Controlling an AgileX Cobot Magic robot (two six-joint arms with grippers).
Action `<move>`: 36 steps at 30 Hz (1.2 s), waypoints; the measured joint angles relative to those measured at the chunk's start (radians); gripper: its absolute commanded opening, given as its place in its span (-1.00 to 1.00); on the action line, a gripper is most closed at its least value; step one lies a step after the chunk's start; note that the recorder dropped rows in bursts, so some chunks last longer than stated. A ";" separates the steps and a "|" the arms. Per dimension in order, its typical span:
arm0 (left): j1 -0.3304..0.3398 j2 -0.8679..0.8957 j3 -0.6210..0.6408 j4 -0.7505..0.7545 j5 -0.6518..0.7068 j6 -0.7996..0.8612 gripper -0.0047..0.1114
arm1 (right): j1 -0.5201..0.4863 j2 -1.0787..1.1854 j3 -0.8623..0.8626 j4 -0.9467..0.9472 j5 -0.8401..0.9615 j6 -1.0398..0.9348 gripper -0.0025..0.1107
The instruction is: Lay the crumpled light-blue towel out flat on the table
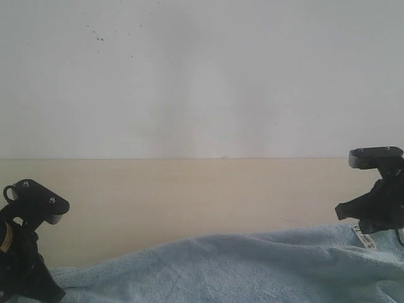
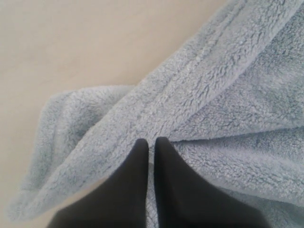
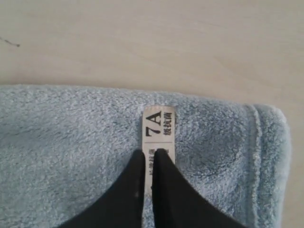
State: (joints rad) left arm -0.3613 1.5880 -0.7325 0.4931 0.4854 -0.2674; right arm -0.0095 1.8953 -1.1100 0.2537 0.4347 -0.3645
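**A:** Start on the left. What has that arm got?

**B:** The left gripper (image 2: 151,142), well apart from the small white printed tag (image 3: 160,124), has its black jaws pressed together on a folded hem of the pale light-blue fluffy terry towel (image 1: 240,271). The cloth is doubled over there. A pull might slip off one layer and leave the fold in.

**A:** And the stretch between?

**B:** From that grip across to the tag, the towel lies rumpled on the wide, pale beige wood-look table (image 1: 189,196). If the arms drew apart unevenly, I judge the towel would skew or drag across the top rather than flatten.

**A:** The right side?

**B:** The right gripper (image 3: 149,153) is pinched shut right at the tag, near the towel's corner hem. I cannot tell whether it bites terry beneath or mostly the tag itself. A tag-only hold could pull loose or tear under tension.
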 measured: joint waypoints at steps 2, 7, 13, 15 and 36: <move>0.000 0.000 0.000 0.000 0.000 0.000 -0.85 | 0.000 0.017 -0.002 0.000 -0.015 0.000 -0.88; 0.000 0.000 0.000 0.000 0.000 0.000 -0.85 | 0.000 0.071 -0.004 0.000 -0.043 0.000 -0.88; 0.000 0.000 0.000 0.000 0.000 0.000 -0.85 | 0.000 0.123 -0.006 0.000 -0.108 0.000 -0.88; 0.000 0.000 0.000 0.000 -0.002 0.000 -0.85 | 0.000 0.132 -0.007 0.000 -0.136 0.000 -0.88; 0.000 -0.049 -0.009 0.000 0.033 -0.014 -0.85 | 0.000 0.221 -0.461 -0.007 0.147 0.002 -0.88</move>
State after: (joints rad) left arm -0.3613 1.5386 -0.7413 0.4931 0.5187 -0.2816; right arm -0.0095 2.1163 -1.5712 0.2472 0.5817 -0.3625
